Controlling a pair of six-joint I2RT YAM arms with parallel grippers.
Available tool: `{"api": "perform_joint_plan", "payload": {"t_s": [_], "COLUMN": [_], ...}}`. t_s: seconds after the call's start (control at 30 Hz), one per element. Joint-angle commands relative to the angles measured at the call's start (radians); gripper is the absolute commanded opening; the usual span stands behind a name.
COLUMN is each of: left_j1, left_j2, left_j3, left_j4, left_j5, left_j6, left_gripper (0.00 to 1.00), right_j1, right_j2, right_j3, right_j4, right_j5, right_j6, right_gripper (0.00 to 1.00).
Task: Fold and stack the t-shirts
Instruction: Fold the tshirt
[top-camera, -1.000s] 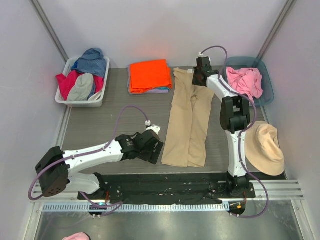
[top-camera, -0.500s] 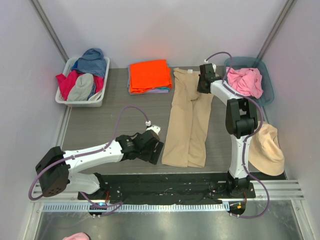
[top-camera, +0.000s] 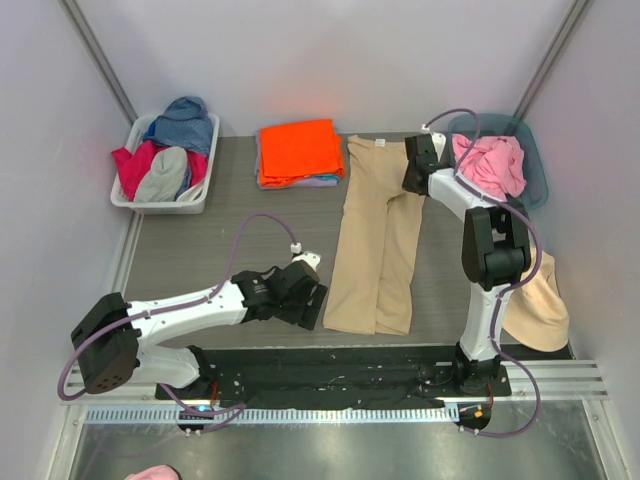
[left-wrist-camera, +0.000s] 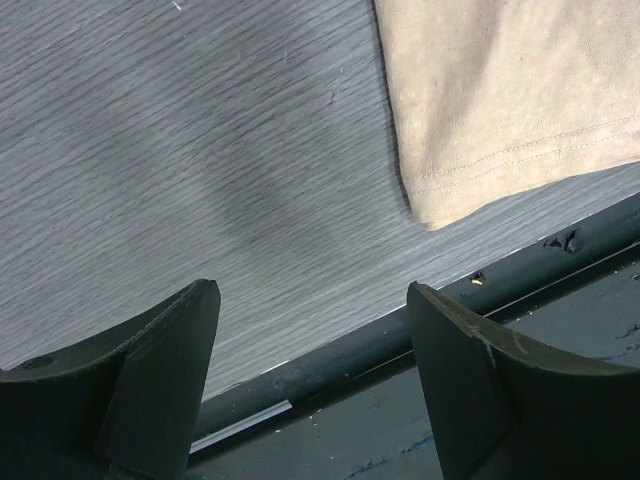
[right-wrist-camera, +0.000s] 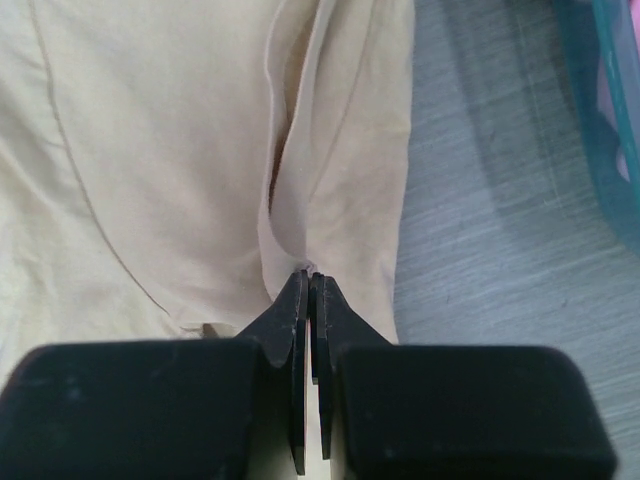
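Note:
A tan t-shirt (top-camera: 380, 240) (right-wrist-camera: 150, 150) lies folded lengthwise in the middle of the table. My right gripper (top-camera: 411, 186) (right-wrist-camera: 312, 275) is over the shirt's far right part, shut on a raised pinch of the tan cloth. My left gripper (top-camera: 312, 305) (left-wrist-camera: 310, 300) stands open just left of the near left corner of the tan t-shirt (left-wrist-camera: 510, 100), with nothing between its fingers. An orange t-shirt (top-camera: 298, 150) lies folded at the back, on top of a lavender one (top-camera: 325, 181). A crumpled pink t-shirt (top-camera: 490, 163) fills a teal basin.
A white bin (top-camera: 203, 190) of mixed clothes stands at the far left. The teal basin (top-camera: 530, 150) is at the far right, and a tan hat (top-camera: 545, 300) lies by the right arm. A black base rail (top-camera: 340, 365) (left-wrist-camera: 400, 350) runs along the near edge.
My right gripper has moved from the shirt's far edge toward the near right, still shut on the tan cloth. The left arm has not moved.

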Motion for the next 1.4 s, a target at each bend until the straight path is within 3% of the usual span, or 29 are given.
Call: {"api": "perform_joint_plan", "payload": {"t_s": [0.0,0.07,0.2,0.3,0.53,0.7,0.77,0.9,1.0,1.2,1.37], "left_j1": [0.004,0.004,0.004,0.004,0.004,0.004,0.004,0.004,0.004,0.004,0.004], "left_j2": [0.005,0.008,0.020,0.023,0.032,0.052,0.078,0.133,0.167,0.200,0.210], "left_j3": [-0.004,-0.002,0.001,0.004,0.019,0.056,0.079,0.102,0.095,0.052,-0.020], "left_j4": [0.034,0.036,0.039,0.040,0.040,0.052,0.063,0.144,0.228,0.345,0.411], "left_j5": [0.011,0.013,0.020,0.022,0.022,0.003,0.000,0.032,0.075,0.169,0.212], "left_j6": [-0.004,-0.004,-0.004,-0.002,0.005,0.033,0.041,0.045,0.030,-0.030,-0.067], "left_gripper": [0.80,0.80,0.80,0.80,0.80,0.80,0.80,0.80,0.80,0.79,0.73], "right_j1": [-0.004,-0.003,-0.004,-0.003,-0.004,-0.003,-0.003,0.004,0.017,0.085,0.175], "right_j2": [-0.067,-0.082,-0.142,-0.198,-0.291,-0.376,-0.441,-0.606,-0.778,-1.118,-1.286], "right_j3": [-0.049,-0.082,-0.149,-0.194,-0.224,-0.298,-0.368,-0.535,-0.684,-0.870,-0.947], "right_j4": [0.005,0.000,-0.009,-0.009,-0.017,-0.052,-0.058,-0.083,-0.112,-0.244,-0.351], "right_j5": [0.051,0.055,0.108,0.136,0.167,0.085,0.050,-0.066,-0.114,-0.171,-0.179], "right_j6": [0.050,0.072,0.119,0.158,0.166,0.166,0.166,0.184,0.219,0.345,0.454], "right_gripper": [0.02,0.07,0.28,0.34,0.41,0.42,0.43,0.62,0.68,0.69,0.70]}}
